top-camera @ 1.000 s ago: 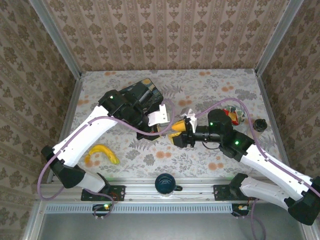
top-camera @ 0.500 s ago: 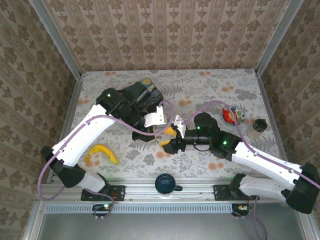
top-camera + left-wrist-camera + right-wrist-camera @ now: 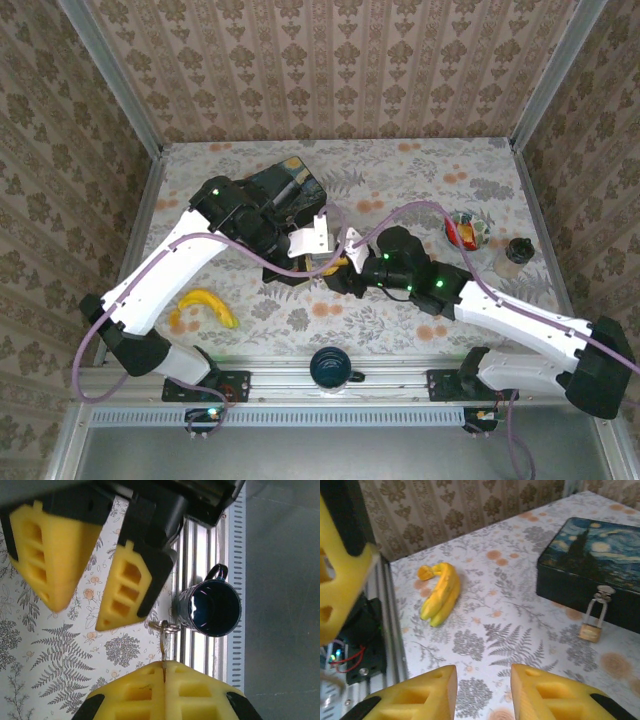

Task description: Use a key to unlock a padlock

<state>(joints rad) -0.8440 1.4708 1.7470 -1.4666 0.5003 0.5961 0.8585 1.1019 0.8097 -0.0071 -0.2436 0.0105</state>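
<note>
1. The left gripper (image 3: pixel 164 666) is clamped tight on the key (image 3: pixel 163 645), and only a thin silvery stem and its small ring stick out past the yellow pads. The key looks light, stiff and slick, so it would likely swivel in soft foam unless pinched flat on its broad faces.
2. The right gripper (image 3: pixel 80 597) stands just beside that ring, its jaws apart with nothing between them. The ring end is the free place to take hold.
3. Farther off, the padlock (image 3: pixel 590 632) hangs by its thin shackle from the latch (image 3: pixel 605 592), its brass body low at the table (image 3: pixel 485 605).
4. It probably swings freely, so its body needs bracing.
5. Behind it sits the Starry Night tin box (image 3: pixel 590 555).
</note>
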